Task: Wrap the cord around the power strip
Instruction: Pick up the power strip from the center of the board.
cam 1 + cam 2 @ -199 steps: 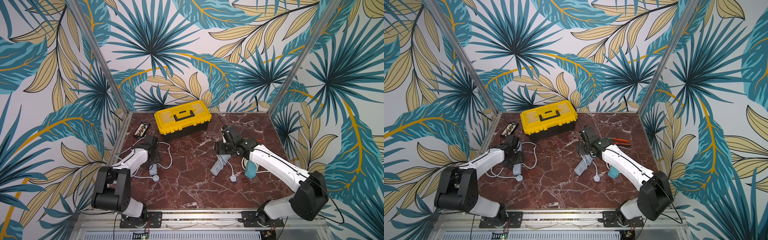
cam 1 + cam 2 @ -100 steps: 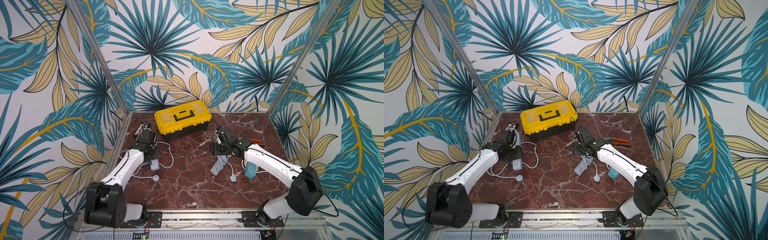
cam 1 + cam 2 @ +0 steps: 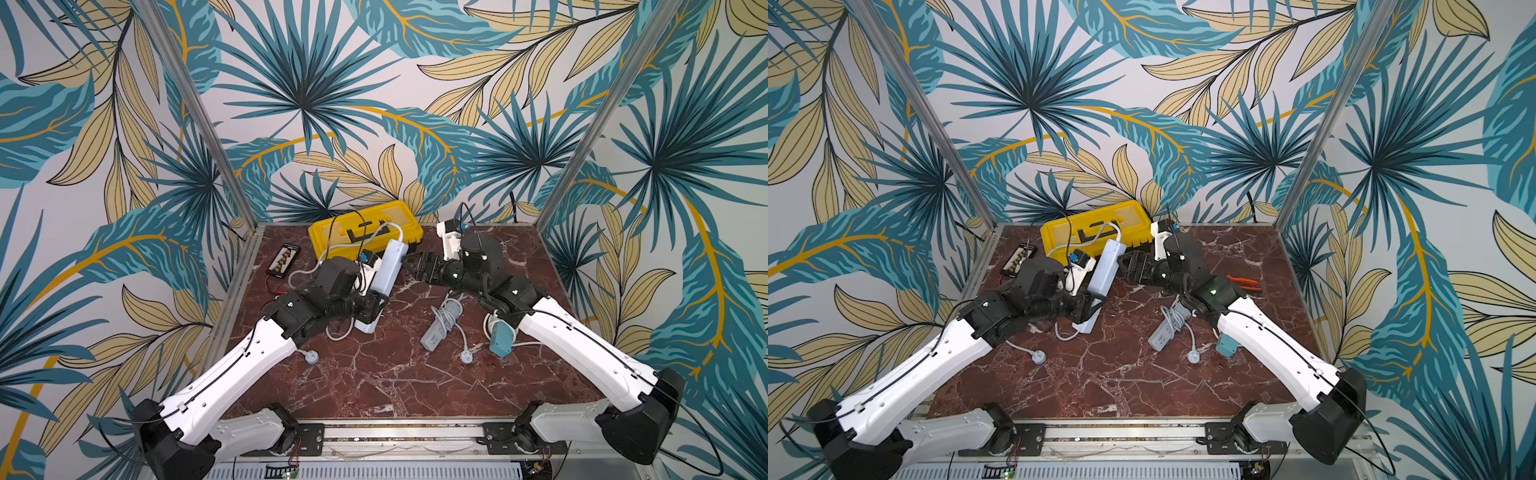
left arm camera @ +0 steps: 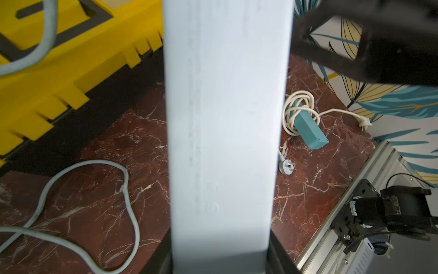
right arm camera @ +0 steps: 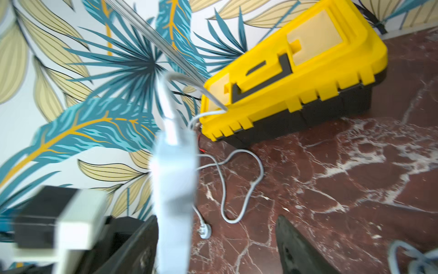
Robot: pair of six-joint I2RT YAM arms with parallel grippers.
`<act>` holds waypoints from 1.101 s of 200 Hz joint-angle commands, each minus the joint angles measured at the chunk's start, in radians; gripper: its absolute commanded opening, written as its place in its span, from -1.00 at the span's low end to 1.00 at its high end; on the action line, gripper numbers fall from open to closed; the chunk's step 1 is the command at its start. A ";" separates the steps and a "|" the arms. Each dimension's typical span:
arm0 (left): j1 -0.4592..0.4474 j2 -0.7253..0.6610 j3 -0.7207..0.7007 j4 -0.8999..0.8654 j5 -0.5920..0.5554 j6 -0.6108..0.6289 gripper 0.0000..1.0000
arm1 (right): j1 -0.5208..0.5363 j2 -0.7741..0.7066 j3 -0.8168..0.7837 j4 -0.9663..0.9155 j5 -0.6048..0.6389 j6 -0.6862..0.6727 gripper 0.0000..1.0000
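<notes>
A white power strip [image 3: 388, 270] [image 3: 1106, 266] is off the table, tilted with its far end up. My left gripper [image 3: 370, 309] [image 3: 1090, 305] is shut on its lower end. In the left wrist view the power strip [image 4: 225, 118] fills the space between the jaws of the left gripper [image 4: 219, 261]. Its grey cord [image 3: 353, 245] [image 4: 128, 189] leaves the raised end, arcs over the toolbox and loops on the table to a plug [image 3: 311, 356]. My right gripper [image 3: 409, 264] [image 5: 214, 246] is open at the raised end, with the power strip [image 5: 174, 189] beside one finger.
A yellow toolbox [image 3: 365, 228] stands at the back. A grey strip [image 3: 442, 328] with wound cord and a teal strip [image 3: 500, 343] lie under the right arm. A black tray [image 3: 284, 259] sits at the back left and orange pliers [image 3: 1244, 282] at the right.
My left gripper has shut on the white power strip and raised it off the table, far end up. My right gripper has moved back and left to that raised end, still open.
</notes>
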 commanded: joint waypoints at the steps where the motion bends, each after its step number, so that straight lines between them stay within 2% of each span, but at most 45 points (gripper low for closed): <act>1: -0.025 0.016 0.026 0.071 -0.032 0.047 -0.80 | 0.022 0.004 0.020 0.028 0.007 0.040 0.54; 34: -0.043 0.024 0.048 0.072 -0.063 0.049 -0.80 | 0.026 0.040 0.045 -0.026 0.101 0.063 0.48; 73: -0.098 0.041 0.064 0.072 -0.148 0.101 -0.80 | 0.034 0.131 0.090 -0.020 0.083 0.097 0.26; 92: -0.109 0.045 0.071 0.071 -0.167 0.113 -0.80 | 0.037 0.150 0.092 -0.027 0.098 0.106 0.21; 100: -0.109 0.042 0.071 0.071 -0.217 0.117 -0.80 | 0.037 0.145 0.093 -0.042 0.114 0.099 0.20; 147: -0.109 0.044 0.099 0.073 -0.197 0.135 -0.76 | 0.038 0.119 0.060 0.012 0.116 0.059 -0.26; 156: -0.110 0.046 0.101 0.072 -0.191 0.128 -0.68 | 0.035 0.113 0.048 0.030 0.111 0.058 -0.32; 161: -0.109 0.045 0.102 0.072 -0.184 0.125 -0.56 | 0.035 0.107 0.041 0.079 0.112 0.055 -0.34; 174: -0.103 0.030 0.098 0.072 -0.179 0.098 -0.07 | 0.031 0.083 0.026 0.141 0.118 0.031 -0.40; 188: -0.048 -0.007 0.085 0.072 -0.049 0.050 0.25 | 0.024 0.054 0.028 0.190 0.109 -0.012 -0.46; 203: 0.073 -0.040 0.063 0.074 0.180 -0.032 0.33 | 0.017 0.030 0.034 0.232 0.076 -0.050 -0.55; 220: 0.194 -0.047 0.032 0.110 0.453 -0.112 0.35 | 0.017 0.006 0.011 0.339 -0.036 -0.078 -0.57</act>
